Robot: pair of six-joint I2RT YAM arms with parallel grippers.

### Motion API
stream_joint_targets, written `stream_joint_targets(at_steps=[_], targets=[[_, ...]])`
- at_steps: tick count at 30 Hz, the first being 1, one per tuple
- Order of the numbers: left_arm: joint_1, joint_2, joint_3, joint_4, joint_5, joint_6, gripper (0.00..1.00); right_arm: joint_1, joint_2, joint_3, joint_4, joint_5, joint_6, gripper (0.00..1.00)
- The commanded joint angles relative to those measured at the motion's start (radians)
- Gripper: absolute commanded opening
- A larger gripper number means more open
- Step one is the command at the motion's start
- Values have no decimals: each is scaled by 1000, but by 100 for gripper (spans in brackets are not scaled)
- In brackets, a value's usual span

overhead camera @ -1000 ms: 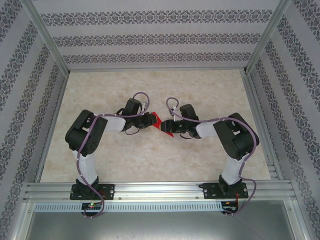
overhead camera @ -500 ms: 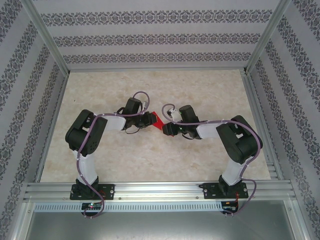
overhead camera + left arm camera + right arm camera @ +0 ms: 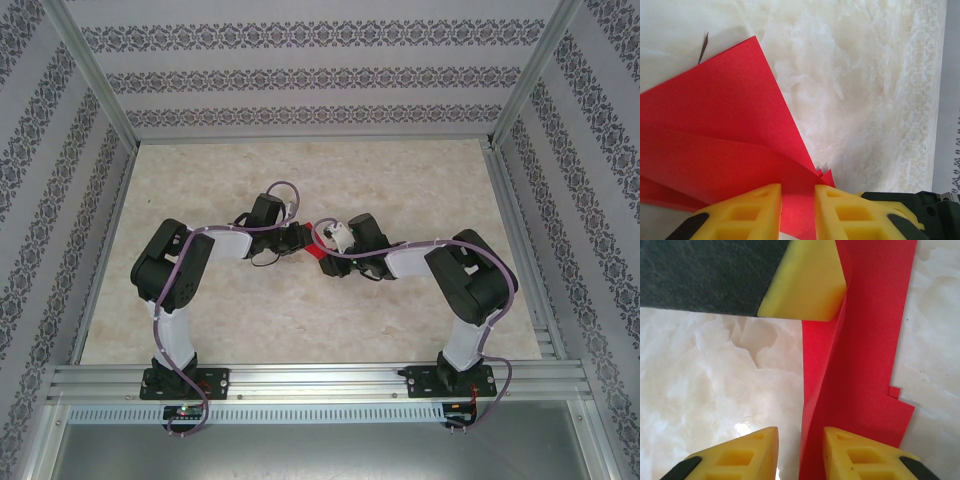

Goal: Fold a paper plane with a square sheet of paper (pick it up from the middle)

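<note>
Paper [image 3: 318, 246] sits mid-table, partly folded, between both arms. Left gripper [image 3: 798, 210]: jaws slightly apart, paper layers in the gap. Right gripper [image 3: 800, 455]: jaws spread, straddling a raised crease. If you close off the crease, the fold likely skews or crumples. Opposing pulls could tear it.

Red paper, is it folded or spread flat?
Folded. The paper shows several overlapping red layers in the left wrist view, and a long crease runs down it in the right wrist view.
</note>
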Motion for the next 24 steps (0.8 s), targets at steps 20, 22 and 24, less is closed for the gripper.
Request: stream_joint_targets(at_steps=[20, 22, 24], targets=[[-6, 24, 63, -66, -12, 9, 25, 50, -11, 17, 29, 201, -92, 29], [-5, 22, 67, -66, -8, 11, 25, 48, -12, 18, 36, 181, -86, 23], [-2, 18, 68, -68, -6, 11, 25, 45, -14, 21, 43, 146, -69, 17]])
